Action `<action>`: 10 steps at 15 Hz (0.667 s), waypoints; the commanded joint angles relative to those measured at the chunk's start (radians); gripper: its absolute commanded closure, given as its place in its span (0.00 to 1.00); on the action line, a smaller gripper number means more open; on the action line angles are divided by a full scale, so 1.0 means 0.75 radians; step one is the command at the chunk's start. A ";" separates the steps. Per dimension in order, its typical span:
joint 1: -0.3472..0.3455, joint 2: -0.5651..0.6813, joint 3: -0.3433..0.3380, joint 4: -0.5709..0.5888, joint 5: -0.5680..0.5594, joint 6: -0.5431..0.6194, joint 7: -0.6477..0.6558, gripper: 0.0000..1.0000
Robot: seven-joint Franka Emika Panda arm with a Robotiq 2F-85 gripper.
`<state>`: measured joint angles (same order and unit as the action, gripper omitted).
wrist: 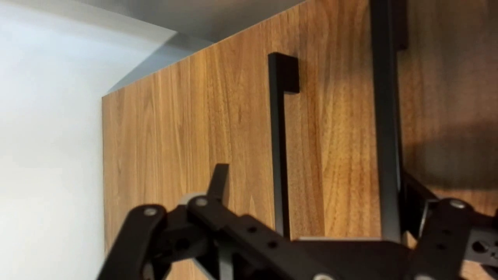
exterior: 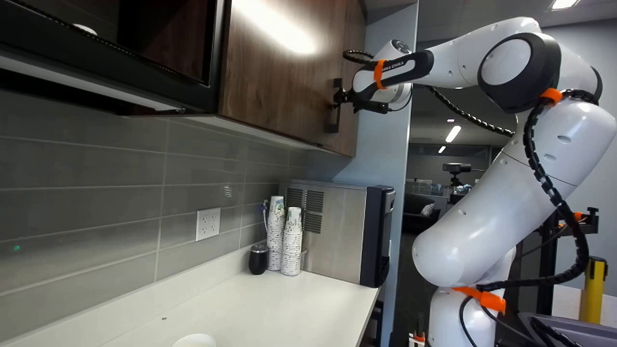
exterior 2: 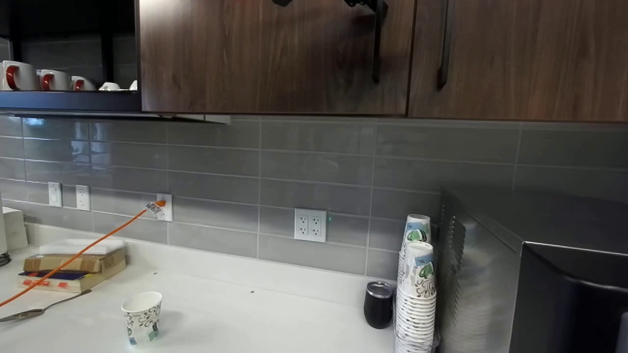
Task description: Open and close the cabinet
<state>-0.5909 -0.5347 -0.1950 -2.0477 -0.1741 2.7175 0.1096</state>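
The gripper was spread wide, its two fingers well apart in the wrist view. One finger lay just beside a black bar handle, its tip partly hidden behind it; whether they touched could not be told. The other finger stood past the neighboring handle, so that both bars showed between the fingers. They belonged to the dark brown wood-grain cabinet, mounted on the wall right at the gripper, its two slab doors flat, with a thin dark seam between them in an exterior view. The white arm reached up to it from beside the counter. Next to the cabinet, a black-framed open shelf held white mugs. Below, against gray tile, the counter bore a steel-sided appliance, two stacks of paper cups close by it and a black tumbler just beside the stacks. Well apart from these stood a single upright cup; farther along lay a metal utensil and a low pile of flat objects, crossed in an exterior view by an orange cord plugged into an outlet.
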 commanded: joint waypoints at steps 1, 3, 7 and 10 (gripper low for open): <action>0.048 -0.115 -0.102 -0.056 -0.009 -0.165 -0.094 0.00; 0.057 -0.162 -0.131 -0.069 -0.028 -0.224 -0.117 0.00; 0.071 -0.284 -0.178 -0.129 -0.049 -0.312 -0.188 0.00; 0.055 -0.387 -0.196 -0.195 -0.075 -0.334 -0.224 0.00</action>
<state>-0.5312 -0.7325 -0.2958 -2.1209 -0.1805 2.5015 -0.0098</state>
